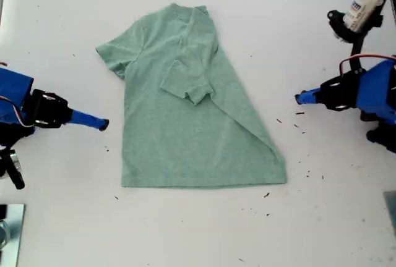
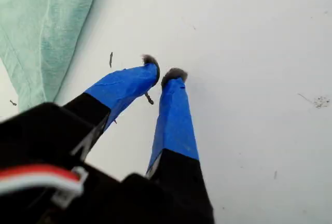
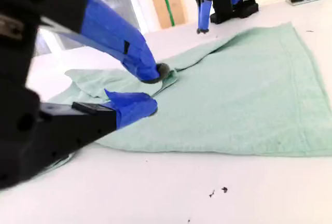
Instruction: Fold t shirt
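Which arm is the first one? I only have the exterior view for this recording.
Observer: The one at the exterior view's right. The first wrist view shows my first gripper over bare table, with the t shirt only at the edge of the picture.
Operator: Is it holding anything?
Observer: No, nothing sits between its fingers.
Operator: And the other arm, are its jaws open?
Observer: No. The second wrist view shows my second gripper with its jaws nearly shut, facing the shirt's edge and gripping no cloth.
Operator: Anything beyond the table?
Observer: A brown cardboard box stands in the background of the second wrist view.
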### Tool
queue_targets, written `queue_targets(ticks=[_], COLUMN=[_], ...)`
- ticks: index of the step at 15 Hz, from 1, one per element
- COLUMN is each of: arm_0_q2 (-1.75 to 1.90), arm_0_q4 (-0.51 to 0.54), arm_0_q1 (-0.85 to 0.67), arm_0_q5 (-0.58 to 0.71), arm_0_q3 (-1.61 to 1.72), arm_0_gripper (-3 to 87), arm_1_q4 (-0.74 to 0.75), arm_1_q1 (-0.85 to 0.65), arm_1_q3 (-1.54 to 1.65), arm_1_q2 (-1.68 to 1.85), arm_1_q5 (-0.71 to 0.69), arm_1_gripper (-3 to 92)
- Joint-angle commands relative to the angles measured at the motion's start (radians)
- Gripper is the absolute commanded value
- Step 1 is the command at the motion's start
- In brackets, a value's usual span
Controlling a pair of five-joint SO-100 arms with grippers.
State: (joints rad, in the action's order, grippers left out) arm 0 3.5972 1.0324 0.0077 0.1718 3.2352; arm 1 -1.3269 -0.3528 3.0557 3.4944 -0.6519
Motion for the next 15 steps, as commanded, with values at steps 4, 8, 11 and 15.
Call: queue_targets(ticks=[4, 8, 11, 15], arm_0_q2=[0.006, 0.008, -0.032, -0.885], arm_0_q4=[0.002, -0.025, 0.037, 0.298], arm_0_q1=[-0.126, -0.120, -0.272, -0.298], arm_0_q5=[-0.163, -0.152, -0.169, -0.150], arm_0_q3=[0.005, -0.003, -0.160, -0.917], arm_0_gripper=[6.5, 11.9, -0.1, -0.1], arm_1_q4=[-0.002, -0.003, 0.003, 0.005], arm_1_q1=[0.018, -0.067, -0.064, -0.075], arm_1_q3=[0.054, 0.054, 0.055, 0.057], arm_1_q2=[0.011, 0.011, 0.011, 0.011], arm_1_q5=[0.469, 0.663, 0.565, 0.565], arm_1_gripper=[5.5, 5.9, 2.5, 2.5])
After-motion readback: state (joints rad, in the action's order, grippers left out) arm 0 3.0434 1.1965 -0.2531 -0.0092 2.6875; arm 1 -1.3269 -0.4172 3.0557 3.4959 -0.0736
